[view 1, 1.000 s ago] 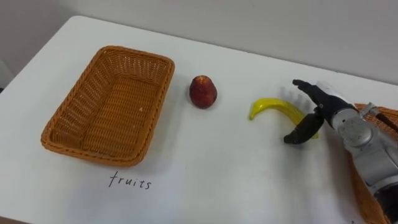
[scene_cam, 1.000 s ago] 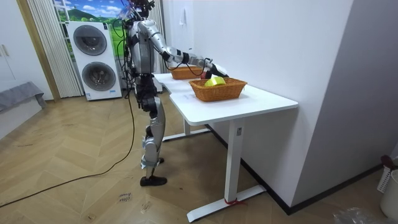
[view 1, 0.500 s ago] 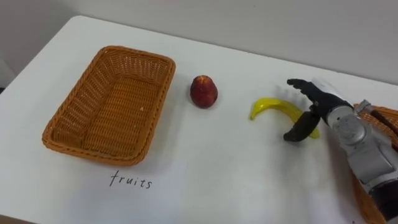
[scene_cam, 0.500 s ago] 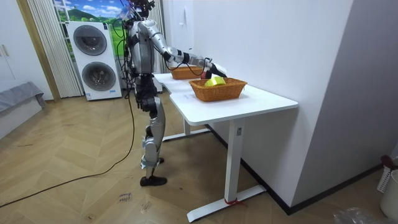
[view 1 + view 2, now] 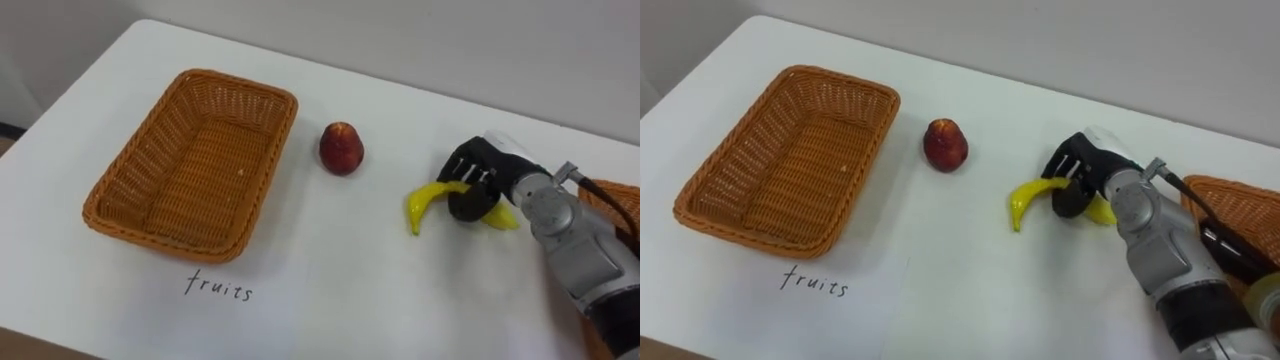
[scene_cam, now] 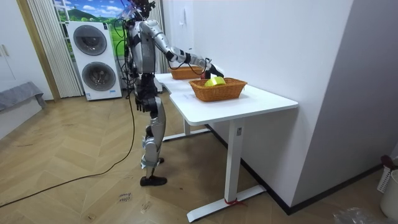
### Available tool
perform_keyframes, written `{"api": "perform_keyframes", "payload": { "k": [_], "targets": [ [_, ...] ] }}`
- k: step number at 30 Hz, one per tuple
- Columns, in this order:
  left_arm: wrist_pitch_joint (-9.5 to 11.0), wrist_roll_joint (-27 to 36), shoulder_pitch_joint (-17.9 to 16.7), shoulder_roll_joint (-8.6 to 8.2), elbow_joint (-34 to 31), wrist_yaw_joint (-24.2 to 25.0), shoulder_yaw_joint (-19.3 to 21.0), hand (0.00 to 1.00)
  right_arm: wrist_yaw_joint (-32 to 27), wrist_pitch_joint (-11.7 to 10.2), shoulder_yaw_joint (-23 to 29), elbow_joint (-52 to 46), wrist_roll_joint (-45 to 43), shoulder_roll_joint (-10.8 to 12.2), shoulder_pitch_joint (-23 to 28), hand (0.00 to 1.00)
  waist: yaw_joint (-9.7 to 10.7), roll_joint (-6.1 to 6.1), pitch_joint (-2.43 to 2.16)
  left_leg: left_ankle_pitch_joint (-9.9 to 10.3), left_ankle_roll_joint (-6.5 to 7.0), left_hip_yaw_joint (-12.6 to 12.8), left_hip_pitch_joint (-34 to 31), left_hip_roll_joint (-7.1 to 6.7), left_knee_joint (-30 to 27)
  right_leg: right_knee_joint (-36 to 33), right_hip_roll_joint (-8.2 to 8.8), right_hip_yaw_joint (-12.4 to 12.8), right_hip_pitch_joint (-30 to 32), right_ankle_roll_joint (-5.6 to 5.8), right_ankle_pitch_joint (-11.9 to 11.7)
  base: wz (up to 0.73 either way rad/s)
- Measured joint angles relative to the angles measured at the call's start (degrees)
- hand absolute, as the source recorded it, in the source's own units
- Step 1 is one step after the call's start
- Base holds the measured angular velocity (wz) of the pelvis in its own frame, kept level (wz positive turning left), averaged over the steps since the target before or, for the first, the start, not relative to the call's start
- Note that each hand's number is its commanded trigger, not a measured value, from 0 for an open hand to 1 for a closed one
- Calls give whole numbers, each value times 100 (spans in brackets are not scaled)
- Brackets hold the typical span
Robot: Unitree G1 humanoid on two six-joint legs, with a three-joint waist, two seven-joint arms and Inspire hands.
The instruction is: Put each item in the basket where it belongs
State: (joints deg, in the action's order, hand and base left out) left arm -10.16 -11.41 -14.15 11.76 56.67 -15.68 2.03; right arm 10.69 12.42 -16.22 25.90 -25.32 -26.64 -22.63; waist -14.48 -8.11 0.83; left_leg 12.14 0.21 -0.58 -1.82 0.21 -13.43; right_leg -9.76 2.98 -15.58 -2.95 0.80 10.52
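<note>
A yellow banana [image 5: 424, 201] lies on the white table [image 5: 330, 270], right of centre. My right hand [image 5: 478, 180] is shut on its middle, fingers curled over the top and thumb across its near side. Both ends of the banana stick out. A red apple [image 5: 341, 148] sits to the left of the banana, apart from the hand. Further left is the empty wicker fruit basket [image 5: 140, 140]. In the room view I stand at the table's long side with my right arm [image 6: 180, 57] stretched over it.
A handwritten paper label [image 5: 218, 288] lies in front of the fruit basket. The second wicker basket [image 5: 1230, 200] is at the far right behind my forearm; the room view shows this basket [image 6: 217, 90] holding yellow-green things. A wall runs along the table's far edge.
My right hand's fingers went from spread above the banana to curled round it. The banana's left end swung nearer. The eye view shifted a little, so everything sits further right.
</note>
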Motion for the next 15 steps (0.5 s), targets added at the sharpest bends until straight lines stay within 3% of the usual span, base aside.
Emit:
{"api": "perform_keyframes", "payload": {
  "k": [15],
  "targets": [
    [94,67,11,2,61,0,2,0,-16,-123,8,-14,4,-1,0,100,25,13,11,-1,-1,-13,-11,-5,-8,0,4,-39,-13,0,0,0]
  ]
}}
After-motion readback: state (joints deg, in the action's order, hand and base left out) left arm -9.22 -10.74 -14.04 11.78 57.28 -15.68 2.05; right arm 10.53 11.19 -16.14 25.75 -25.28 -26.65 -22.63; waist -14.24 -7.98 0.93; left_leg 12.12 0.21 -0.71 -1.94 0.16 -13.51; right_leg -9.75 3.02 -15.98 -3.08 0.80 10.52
